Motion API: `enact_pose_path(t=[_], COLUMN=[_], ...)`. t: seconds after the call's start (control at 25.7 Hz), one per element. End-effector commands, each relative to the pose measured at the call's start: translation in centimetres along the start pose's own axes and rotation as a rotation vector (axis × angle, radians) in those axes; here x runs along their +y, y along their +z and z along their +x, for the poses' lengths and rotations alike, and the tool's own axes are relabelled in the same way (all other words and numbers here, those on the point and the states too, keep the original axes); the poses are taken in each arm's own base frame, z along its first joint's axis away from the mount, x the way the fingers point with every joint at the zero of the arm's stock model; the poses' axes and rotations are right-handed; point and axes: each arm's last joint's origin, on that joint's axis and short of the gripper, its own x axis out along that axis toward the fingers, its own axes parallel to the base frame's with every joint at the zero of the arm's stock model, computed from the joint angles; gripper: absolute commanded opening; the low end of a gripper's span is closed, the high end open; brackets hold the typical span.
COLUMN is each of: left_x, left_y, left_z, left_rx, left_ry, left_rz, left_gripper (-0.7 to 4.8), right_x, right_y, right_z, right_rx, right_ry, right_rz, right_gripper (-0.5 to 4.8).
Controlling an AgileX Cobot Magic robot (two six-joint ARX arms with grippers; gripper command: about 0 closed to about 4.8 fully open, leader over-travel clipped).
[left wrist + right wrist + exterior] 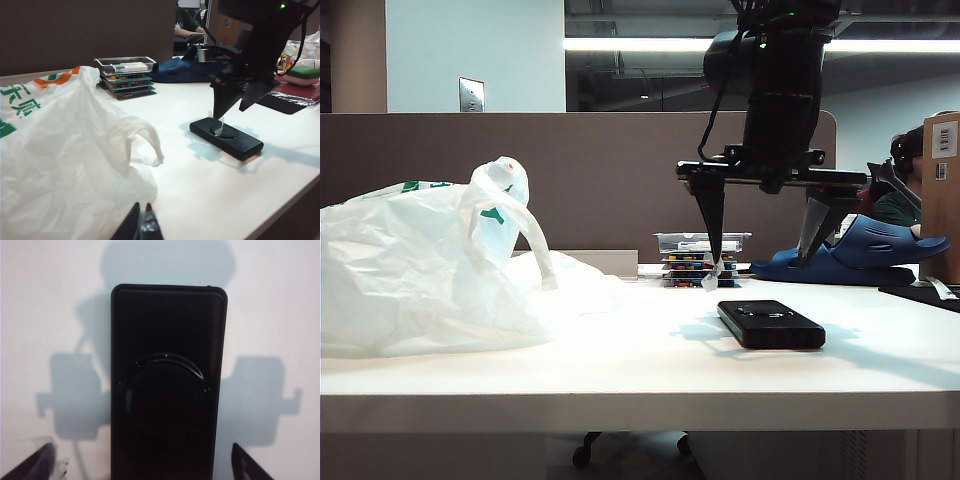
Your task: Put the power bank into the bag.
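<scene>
The power bank (770, 325) is a flat black slab lying on the white table (620, 370), right of centre. It also shows in the left wrist view (227, 137) and fills the right wrist view (167, 385). My right gripper (760, 255) hangs just above it, pointing down and open, one finger on each long side, with nothing held (145, 467) (232, 107). The bag (420, 270) lies crumpled on the left of the table, a loop handle drooping toward the middle. My left gripper (141, 220) is shut and empty, held level well above the table.
A stack of clear trays (700, 260) stands at the back behind the power bank, with dark blue sandals (860, 255) to its right. A brown partition (600, 170) closes off the far side. A cardboard box (942, 180) stands at the far right.
</scene>
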Motion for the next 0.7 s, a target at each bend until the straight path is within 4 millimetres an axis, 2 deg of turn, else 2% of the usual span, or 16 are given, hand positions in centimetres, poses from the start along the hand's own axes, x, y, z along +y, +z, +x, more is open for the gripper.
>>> enact_pose_path(t=[0.04,0.23,0.39,0.7], left_x=[0.0,0.0,0.0,0.0], left_y=[0.2,0.2,0.3,0.3], left_z=[0.0,0.0,0.0,0.0], left_rx=[-0.011,-0.011,-0.011,-0.011], left_ry=[-0.005,-0.005,-0.005,-0.005], left_rz=[0.005,0.005,0.005,0.005], left_gripper=[-0.05,-0.05,-0.05,-0.05], right_x=[0.1,0.1,-0.1,0.0], right_y=[0.1,-0.1,-0.8,-0.5], right_z=[0.4,1.2,2.8,3.6], right_rx=[-0.011,-0.02,-0.026,-0.073], right_ry=[-0.005,-0.004,0.0,0.003], right_rz=[0.005,0.018,0.039,0.042], right_gripper=[4.79,4.79,4.79,4.79])
